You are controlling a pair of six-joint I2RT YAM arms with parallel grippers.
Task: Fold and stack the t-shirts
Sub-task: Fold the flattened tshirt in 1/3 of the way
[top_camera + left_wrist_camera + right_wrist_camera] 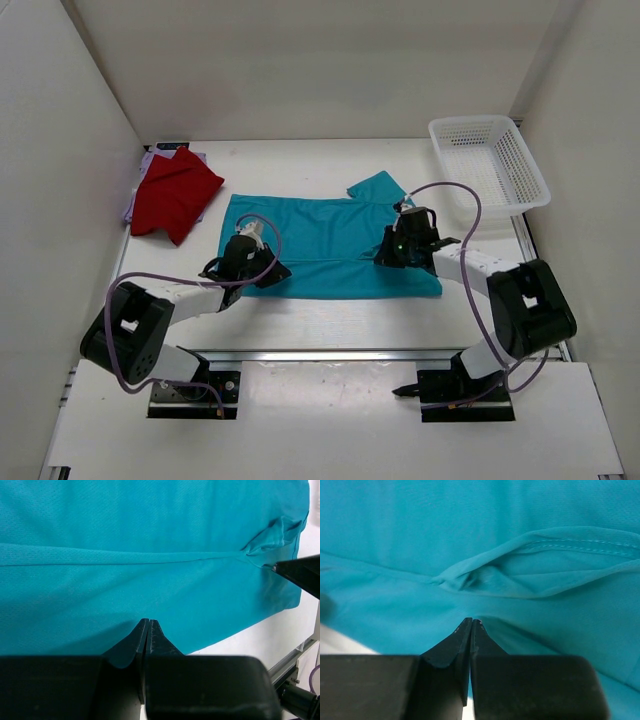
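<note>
Left gripper (148, 624) and right gripper (471, 623) closed mid-frame; I cannot confirm hold on teal shirt (320, 240). Slippage would skew fold.

The teal t-shirt (320, 255) is plain blue-green with a fine pinhole mesh (clearest in the wrist views). The red t-shirt (175, 195) is solid deep red, and the lavender t-shirt (150, 163) is pale purple. The basket (490, 160) is white lattice. The left gripper (149, 624) and right gripper (471, 622) are black, the cables (470, 205) purple, the table (300, 165) white.
</note>
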